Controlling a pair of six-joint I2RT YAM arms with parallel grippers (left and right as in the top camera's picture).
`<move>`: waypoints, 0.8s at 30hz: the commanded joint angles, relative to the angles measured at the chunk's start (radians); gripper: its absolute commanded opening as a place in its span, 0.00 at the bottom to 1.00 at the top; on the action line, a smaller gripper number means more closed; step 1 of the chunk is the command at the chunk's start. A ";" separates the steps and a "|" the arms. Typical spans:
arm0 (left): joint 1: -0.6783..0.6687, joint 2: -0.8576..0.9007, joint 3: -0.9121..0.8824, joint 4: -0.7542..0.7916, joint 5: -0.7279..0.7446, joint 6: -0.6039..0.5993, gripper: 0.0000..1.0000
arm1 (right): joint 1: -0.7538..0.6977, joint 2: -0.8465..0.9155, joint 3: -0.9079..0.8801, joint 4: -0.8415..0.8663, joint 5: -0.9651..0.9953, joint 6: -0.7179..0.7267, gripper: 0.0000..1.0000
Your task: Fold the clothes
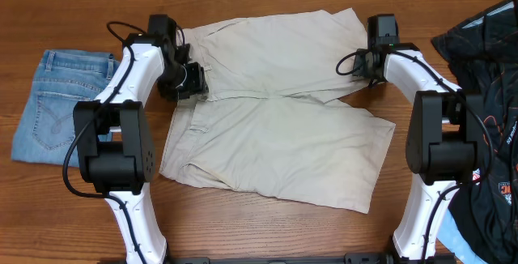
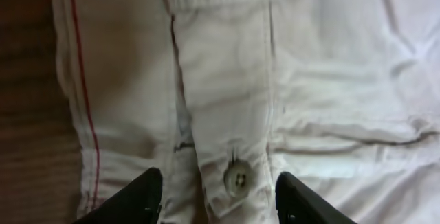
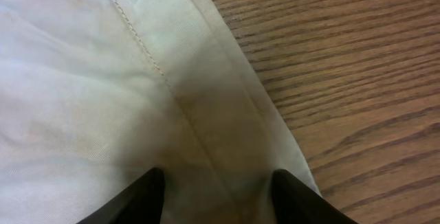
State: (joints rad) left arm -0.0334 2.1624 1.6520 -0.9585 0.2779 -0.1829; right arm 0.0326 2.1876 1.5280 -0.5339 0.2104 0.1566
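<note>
1. Folded jeans (image 1: pixel 53 102) sit well outside the left tool (image 1: pixel 188 82), parked out of the way I guess.
2. The left tool is released, with its jaws straddling the waistband button (image 2: pixel 237 178). Looks lined up for a grab.
3. Beige shorts (image 1: pixel 275 134) lie flat on the worktop (image 1: pixel 267 232) between both tools.
4. The right tool (image 1: pixel 374 70) is also released, over the leg hem.
5. A black printed garment (image 1: pixel 486 53) is heaped beyond it. No containers anywhere.

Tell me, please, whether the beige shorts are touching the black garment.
Apart. In the overhead view, bare wood of the table runs along the whole right edge of the shorts, separating them from the black garment.
</note>
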 commanded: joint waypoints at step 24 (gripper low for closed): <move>-0.006 0.009 -0.067 -0.014 0.090 0.004 0.36 | -0.010 -0.303 0.043 -0.410 -0.044 0.084 0.72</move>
State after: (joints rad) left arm -0.0334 2.1624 1.5951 -0.9600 0.3447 -0.1833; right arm 0.0265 2.0102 1.5372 -0.8772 0.2111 0.1871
